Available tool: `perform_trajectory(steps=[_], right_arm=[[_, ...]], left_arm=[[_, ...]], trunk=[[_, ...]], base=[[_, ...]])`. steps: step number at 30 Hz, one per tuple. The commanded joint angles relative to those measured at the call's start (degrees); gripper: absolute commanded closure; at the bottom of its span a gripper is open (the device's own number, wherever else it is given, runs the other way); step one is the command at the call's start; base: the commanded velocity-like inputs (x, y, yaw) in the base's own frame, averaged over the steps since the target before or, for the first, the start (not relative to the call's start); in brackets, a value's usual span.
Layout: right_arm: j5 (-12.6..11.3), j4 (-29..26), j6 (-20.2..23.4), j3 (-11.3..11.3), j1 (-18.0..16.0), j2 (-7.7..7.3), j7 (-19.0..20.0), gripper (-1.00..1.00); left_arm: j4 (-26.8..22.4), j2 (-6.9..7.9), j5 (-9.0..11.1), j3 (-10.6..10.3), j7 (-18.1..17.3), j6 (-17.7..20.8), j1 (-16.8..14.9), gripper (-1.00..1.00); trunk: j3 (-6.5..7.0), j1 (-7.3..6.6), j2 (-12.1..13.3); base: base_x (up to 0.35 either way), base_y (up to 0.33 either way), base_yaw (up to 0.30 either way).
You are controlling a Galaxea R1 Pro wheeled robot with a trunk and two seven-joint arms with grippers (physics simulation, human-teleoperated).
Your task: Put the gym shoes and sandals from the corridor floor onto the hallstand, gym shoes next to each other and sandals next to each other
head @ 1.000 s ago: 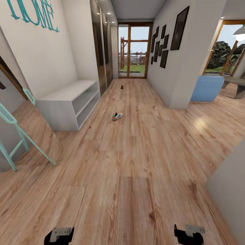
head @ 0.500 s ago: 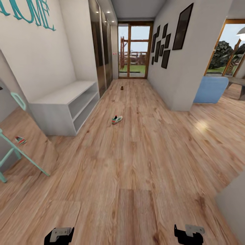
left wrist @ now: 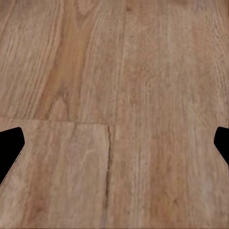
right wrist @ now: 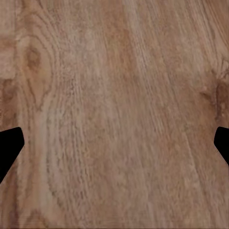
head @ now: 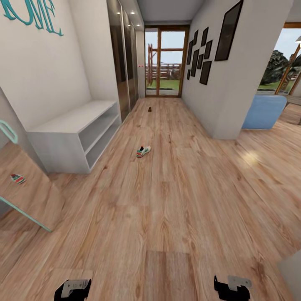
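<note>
One white gym shoe with green and red marks lies on the corridor floor, just right of the hallstand. Far down the corridor, a small dark brown sandal rests on the planks near the glass door. The hallstand's bench top and two open shelves hold nothing. My left gripper and right gripper sit at the lower edge of the head view, far from the shoes. In the wrist views the left gripper and right gripper are open over bare planks.
A teal-framed mirror leans at the left and reflects a gym shoe. A white wall corner juts in on the right, with a blue seat behind it. Mirrored wardrobe doors follow the hallstand.
The whole head view has shifted as the camera moved forward. The hallstand and gym shoe sit slightly lower in the picture, and the mirror at left has slid toward the edge. The grippers keep their pose.
</note>
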Motion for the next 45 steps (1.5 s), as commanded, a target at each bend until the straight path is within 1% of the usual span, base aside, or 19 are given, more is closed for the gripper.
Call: perform_trajectory(steps=[1,45], right_arm=[[-0.2,0.05,-0.24,-0.09,-0.03,0.0,0.08,-1.0],[-0.22,0.05,-0.24,-0.09,-0.03,0.0,0.07,-1.0]], left_arm=[[0.02,-0.04,-0.36,0.49,-0.46,-0.22,-0.06,-1.0],[0.02,-0.07,-0.37,0.49,-0.46,-0.22,-0.04,-1.0]], trunk=[[-0.05,0.02,-0.02],[-0.05,0.02,-0.02]], base=[[0.34,0.0,0.0],[0.34,0.0,0.0]])
